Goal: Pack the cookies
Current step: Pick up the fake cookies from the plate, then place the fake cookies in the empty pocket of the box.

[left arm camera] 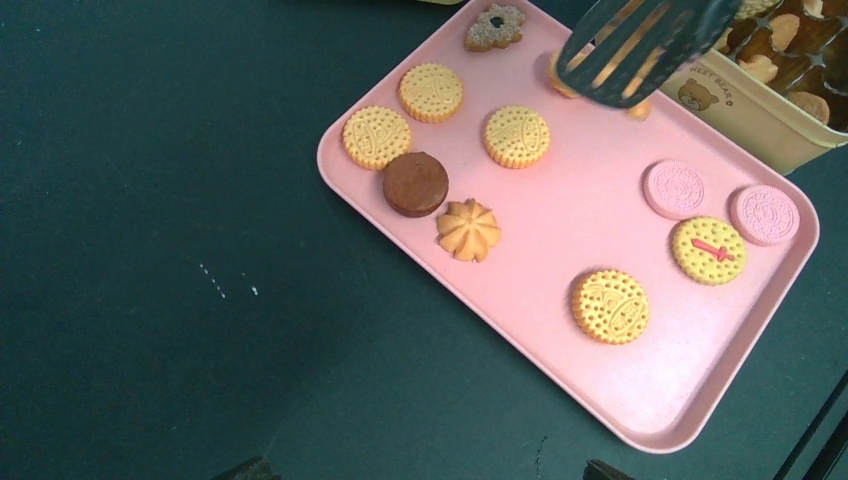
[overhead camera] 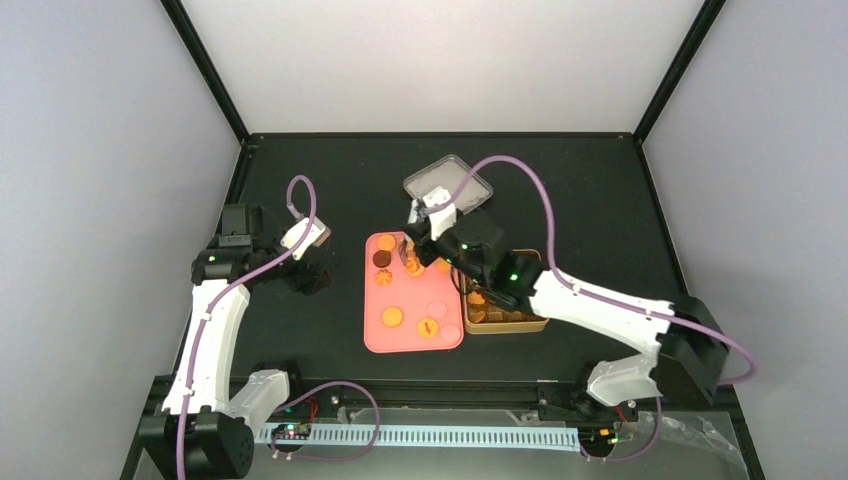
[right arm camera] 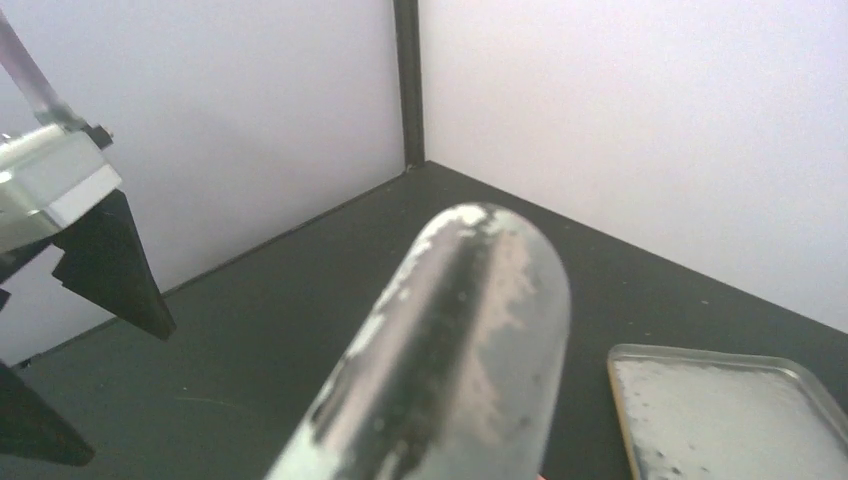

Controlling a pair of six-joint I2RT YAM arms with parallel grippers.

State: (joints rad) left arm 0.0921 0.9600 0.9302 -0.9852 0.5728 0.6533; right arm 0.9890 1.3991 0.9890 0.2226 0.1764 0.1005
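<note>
The cookies lie spread on a pink tray [left arm camera: 580, 220]: golden round ones [left arm camera: 516, 136], a dark brown one [left arm camera: 415, 183], a swirl-shaped one [left arm camera: 468, 229] and two pale pink ones [left arm camera: 675, 189]. My right gripper [overhead camera: 420, 240] is shut on metal tongs [right arm camera: 460, 340], whose handle fills the middle of the right wrist view and hides the fingers. The tongs' slotted ends [left arm camera: 640, 45] hang over an orange cookie [left arm camera: 556, 78] at the tray's far edge. Left of the tray [overhead camera: 410, 335], my left gripper [overhead camera: 315, 262] stands open with nothing in it, its fingertips [left arm camera: 605, 468] over bare table.
A cookie tin [left arm camera: 740, 110] with biscuits inside stands against the tray's right side, also seen from above [overhead camera: 505, 322]. Its lid [overhead camera: 450, 185] lies behind the tray, near the back wall. Dark table surrounds everything.
</note>
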